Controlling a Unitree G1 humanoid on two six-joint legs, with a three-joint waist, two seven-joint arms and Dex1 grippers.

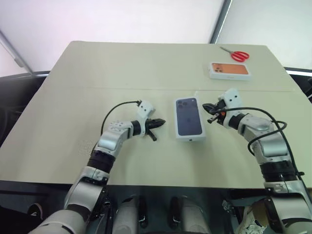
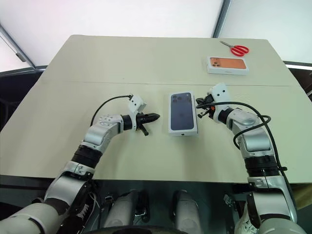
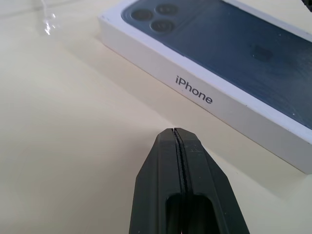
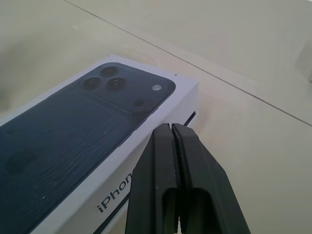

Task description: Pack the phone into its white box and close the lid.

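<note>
The left gripper [image 1: 159, 122] hovers just above the table [image 1: 97, 73] with its two black fingers pressed flat together, empty, its tip pointing toward the long left side of the white box; a strip of bare tabletop lies between tip and box. The right gripper [image 1: 208, 107] is likewise pinched shut on nothing, its fingers meeting in a thin seam in the right wrist view, and it sits just beside the far right corner of the box; whether the tip touches the cardboard cannot be told.

The white box [image 1: 189, 138] lies flat in the middle of the table between the two grippers, long axis running away from the robot. The lid [image 3: 204, 92] is on it, a white cardboard shell with "iPhone" printed in dark letters along its side wall and a dark navy-blue phone [image 1: 188, 116], camera cluster at the far left corner, pictured across its top. In the right wrist view a narrow slit shows under the lid's edge at the far right corner. What lies inside is hidden by the lid.

Well apart, at the far right of the table, rests a second white box with an orange phone picture [image 1: 229, 70], also lidded. Red-handled scissors [image 1: 236, 54] lie just beyond it.
</note>
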